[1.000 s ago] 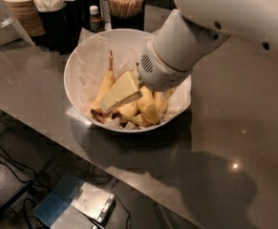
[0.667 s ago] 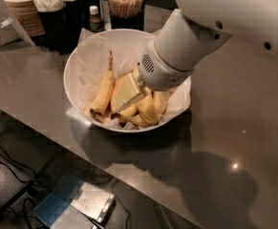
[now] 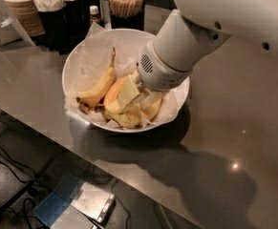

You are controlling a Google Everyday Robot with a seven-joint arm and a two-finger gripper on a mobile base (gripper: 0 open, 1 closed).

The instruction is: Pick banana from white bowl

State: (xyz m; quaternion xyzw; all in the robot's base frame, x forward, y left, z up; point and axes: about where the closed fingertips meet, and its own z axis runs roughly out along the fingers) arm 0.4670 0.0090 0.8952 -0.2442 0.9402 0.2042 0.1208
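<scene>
End effector [image 3: 130, 94] has edged lower, over banana [image 3: 123, 119] in white bowl [image 3: 131, 39]; grip unclear.

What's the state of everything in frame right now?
gripper: down inside the white bowl, on the bananas.
banana: lying in bowl, partly under gripper, not lifted.
slim banana: lying left, stem toward far rim, apart from gripper.
white bowl: upright on counter, paper-lined.
cup of sticks: upright, full.

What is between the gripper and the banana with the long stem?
An orange fruit, seen in the camera view; the gripper is inside the bowl.
</scene>
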